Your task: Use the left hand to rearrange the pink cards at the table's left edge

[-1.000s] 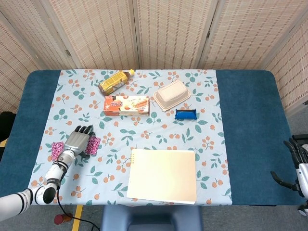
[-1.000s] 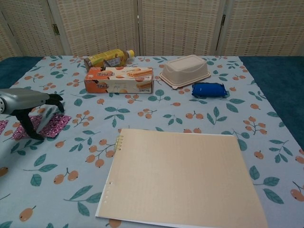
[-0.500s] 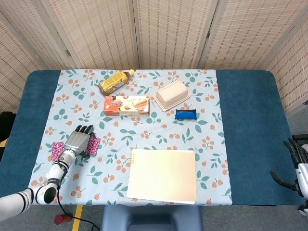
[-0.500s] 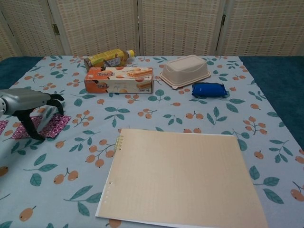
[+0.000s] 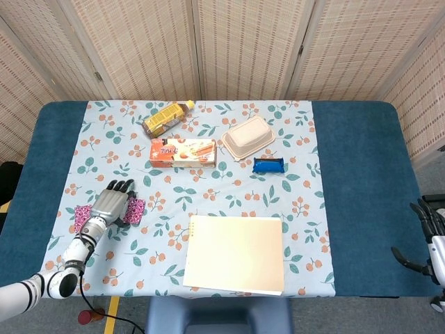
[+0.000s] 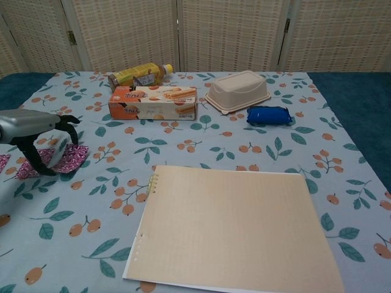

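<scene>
Left hand [image 5: 111, 204]: palm down over the pink cards [image 6: 61, 160] at the tabletop's [image 5: 361, 160] 9 o'clock edge, fingers [image 6: 38, 160] curled, tips on the cards; firm grasp cannot be told. Change: hand has shifted slightly toward 9 o'clock, cards barely displaced; rearranging apparently under way. Right hand [image 5: 431, 243]: off-table at 4 o'clock, holding nothing, fingers loosely apart.

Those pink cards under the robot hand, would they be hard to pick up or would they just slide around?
The pink cards lie mostly flat on the tablecloth, so they probably offer little edge to grip. They look thin and light, so a push from the left robot hand would likely slide them rather than lift them.
</scene>
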Motion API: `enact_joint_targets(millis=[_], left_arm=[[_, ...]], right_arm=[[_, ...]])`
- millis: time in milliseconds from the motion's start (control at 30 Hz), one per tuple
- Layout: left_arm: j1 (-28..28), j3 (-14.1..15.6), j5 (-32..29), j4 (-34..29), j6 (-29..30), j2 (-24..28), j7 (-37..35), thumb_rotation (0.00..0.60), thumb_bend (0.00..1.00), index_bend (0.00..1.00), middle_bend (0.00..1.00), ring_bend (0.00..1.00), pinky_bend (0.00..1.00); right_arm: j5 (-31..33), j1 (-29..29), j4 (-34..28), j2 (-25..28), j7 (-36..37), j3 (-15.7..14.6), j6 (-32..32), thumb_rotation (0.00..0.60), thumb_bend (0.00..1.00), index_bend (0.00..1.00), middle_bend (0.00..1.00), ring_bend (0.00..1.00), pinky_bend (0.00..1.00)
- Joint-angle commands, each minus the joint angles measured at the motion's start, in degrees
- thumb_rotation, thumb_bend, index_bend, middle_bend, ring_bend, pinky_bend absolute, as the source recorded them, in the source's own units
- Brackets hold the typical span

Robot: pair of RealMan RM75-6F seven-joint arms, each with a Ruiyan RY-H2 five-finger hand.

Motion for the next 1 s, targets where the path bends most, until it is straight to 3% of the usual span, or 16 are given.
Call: enact_joint_targets(millis=[33,433,1000], left_arm=[[1.01,-0.28,-0.08,-1.62,1.11,1.81,-0.98,0.6,0.21,0.31,0.0,0.0,0.0],[6.41,-0.36,-5.8,-3.5,2.39,7.29,-6.13,0.6,0.21,0.3,0.0,0.0,0.0],[9.78,0.2,-12.56,1.07,1.62,5.98,-5.28,0.6,0.21,0.29,0.0,0.0,0.0]], right_arm=[[-0.06,0.08,-0.01,0.11,0.1,0.06,-0.01,0.6,0.28,0.04,0.0,0.0,0.0],[-0.35,1.39,-0.76,1.41,-0.12,0.94,-0.64,0.6,0.28,0.04,0.0,0.0,0.0],[-0.4,2.13,-1.35,1.89,-0.42,1.03,-1.17,0.6,0.28,0.04,0.0,0.0,0.0]])
